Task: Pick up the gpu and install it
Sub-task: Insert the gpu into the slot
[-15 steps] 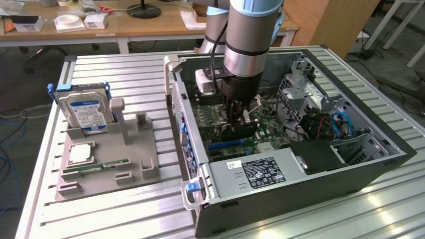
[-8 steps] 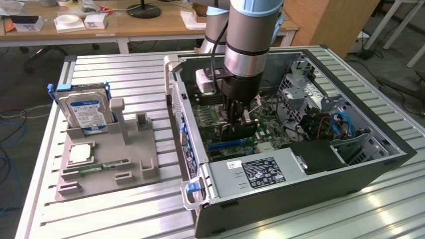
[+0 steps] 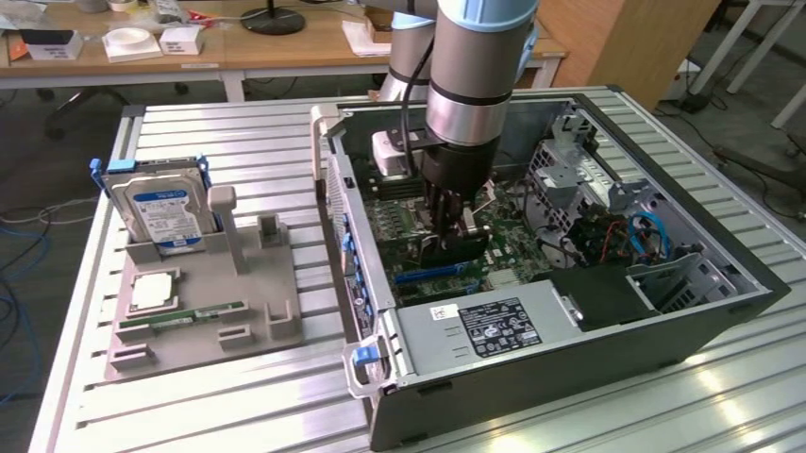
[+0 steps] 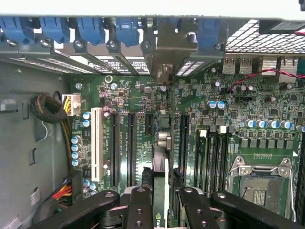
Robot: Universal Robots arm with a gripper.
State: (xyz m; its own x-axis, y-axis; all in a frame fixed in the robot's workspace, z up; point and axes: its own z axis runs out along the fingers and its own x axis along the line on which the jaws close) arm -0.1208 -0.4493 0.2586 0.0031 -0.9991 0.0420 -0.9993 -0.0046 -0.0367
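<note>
Inside the open computer case [image 3: 705, 311], my gripper [image 3: 451, 231] reaches down over the green motherboard [image 3: 504, 247]. It is shut on the gpu [image 3: 458, 253], a dark thin card that stands on edge just under the fingers. In the wrist view the gpu [image 4: 159, 164] runs edge-on between my two black fingers [image 4: 140, 202], with my gripper [image 4: 164, 206] closed around it. The card lies along the black expansion slots [image 4: 131, 143], and its far end points at the rear slot opening [image 4: 164, 71]. Whether its edge sits in a slot I cannot tell.
A grey parts holder [image 3: 202, 349] lies on the slatted table at the exterior view's left. It carries a blue-labelled hard drive [image 3: 161, 209], a green memory stick [image 3: 189, 316] and a square chip [image 3: 151, 291]. The power supply [image 3: 492, 326], drive cage [image 3: 592, 179] and CPU socket [image 4: 259, 186] crowd the case.
</note>
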